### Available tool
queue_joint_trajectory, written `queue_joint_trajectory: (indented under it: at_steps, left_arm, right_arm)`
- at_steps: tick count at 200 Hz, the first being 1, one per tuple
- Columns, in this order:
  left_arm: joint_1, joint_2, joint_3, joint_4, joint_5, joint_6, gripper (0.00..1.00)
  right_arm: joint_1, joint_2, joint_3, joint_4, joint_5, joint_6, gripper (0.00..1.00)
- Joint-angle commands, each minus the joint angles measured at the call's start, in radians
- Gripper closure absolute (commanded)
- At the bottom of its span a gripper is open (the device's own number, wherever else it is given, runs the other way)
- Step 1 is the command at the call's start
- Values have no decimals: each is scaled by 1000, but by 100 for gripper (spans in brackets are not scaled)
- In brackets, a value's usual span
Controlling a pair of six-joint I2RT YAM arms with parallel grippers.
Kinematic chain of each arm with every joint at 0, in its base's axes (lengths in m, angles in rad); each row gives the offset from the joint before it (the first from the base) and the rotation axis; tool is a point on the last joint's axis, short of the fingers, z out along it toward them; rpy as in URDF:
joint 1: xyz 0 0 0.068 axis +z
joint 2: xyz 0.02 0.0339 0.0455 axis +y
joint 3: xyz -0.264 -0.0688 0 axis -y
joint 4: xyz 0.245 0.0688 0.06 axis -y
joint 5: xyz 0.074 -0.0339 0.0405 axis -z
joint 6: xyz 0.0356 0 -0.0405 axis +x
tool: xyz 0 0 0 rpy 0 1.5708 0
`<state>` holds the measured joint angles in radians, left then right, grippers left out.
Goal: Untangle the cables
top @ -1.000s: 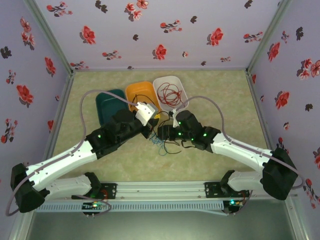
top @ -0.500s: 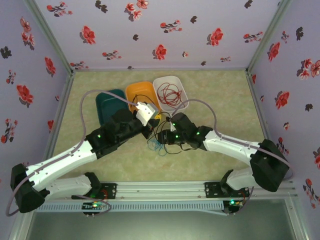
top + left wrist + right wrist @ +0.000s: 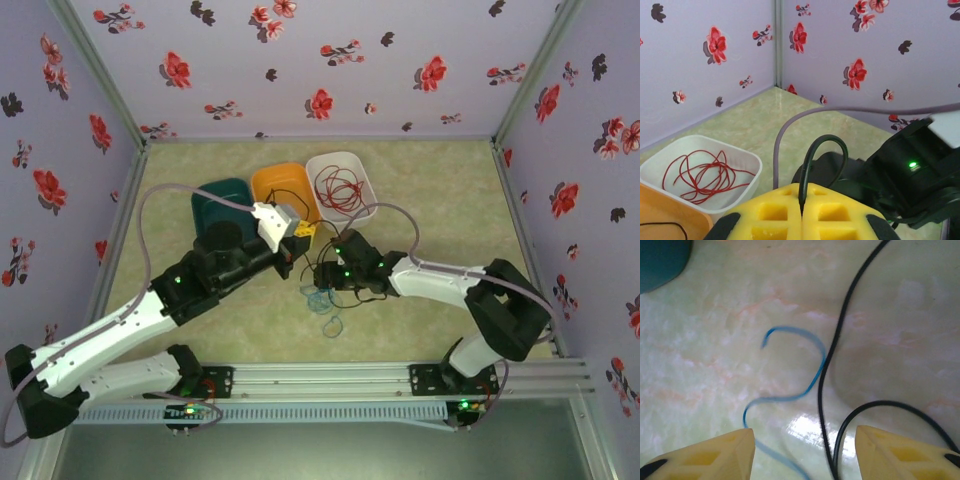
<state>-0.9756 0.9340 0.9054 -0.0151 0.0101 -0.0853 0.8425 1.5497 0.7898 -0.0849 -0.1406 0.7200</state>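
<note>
- As I judge it, the step in hand is parting the black cable (image 3: pixel 836 340) from the blue cable (image 3: pixel 790 330). The red cable (image 3: pixel 340 187) already lies alone inside the white tray (image 3: pixel 747 185).
- Left jaws: pressed together. Their yellow fingers (image 3: pixel 765 217) pinch the black cable, which arches up out of the seam between them. They are raised just to the near side of the white tray, by the orange tray (image 3: pixel 275 180) that touches it.
- Right jaws: spread about halfway and holding nothing. Their yellow fingers (image 3: pixel 705 457) hang low over the table (image 3: pixel 700 340), with the blue cable and a run of the black one lying between them.
- The blue cable lies loose on the table, further from the white tray towards the arm bases. Its curve meets the black cable at one spot, and I cannot tell which lies on top.
- To do this well, shift the right jaws so that only the blue strand sits between the fingers, then close on it low against the table.
- Hold the black cable firmly and draw it up and away slowly, watching the meeting spot. If the blue cable lifts with it, stop and re-grip.
</note>
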Motion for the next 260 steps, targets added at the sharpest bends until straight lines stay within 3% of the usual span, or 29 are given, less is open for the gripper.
queue_joint_trajectory:
  at_steps: [1,32,89,125,161,214,260]
  left_arm:
    - [8,-42,12,50,17,-13,100]
    - [17,-68,23,42,-13,9,100]
    - [44,-147,91,23,-132,96,100]
    - [55,-162,131,36,-142,119,100]
    - [61,-161,166,51,-156,154,100]
    - [68,-145,243,46,-164,179,100]
    - [67,-126,268,32,-162,187,100]
  right_arm:
    - [-15,48,-18,22,27,38,46]
    - [-26,64,-42,24,39,45,62]
    - [-104,-9,-126,0,84,43,63]
    - [-124,-60,-129,-65,139,18,67]
    - [-135,-106,-135,-138,213,7,65]
    - [-146,-156,-140,-252,350,25,51]
    - [-154,-211,-164,-267,381,33,44]
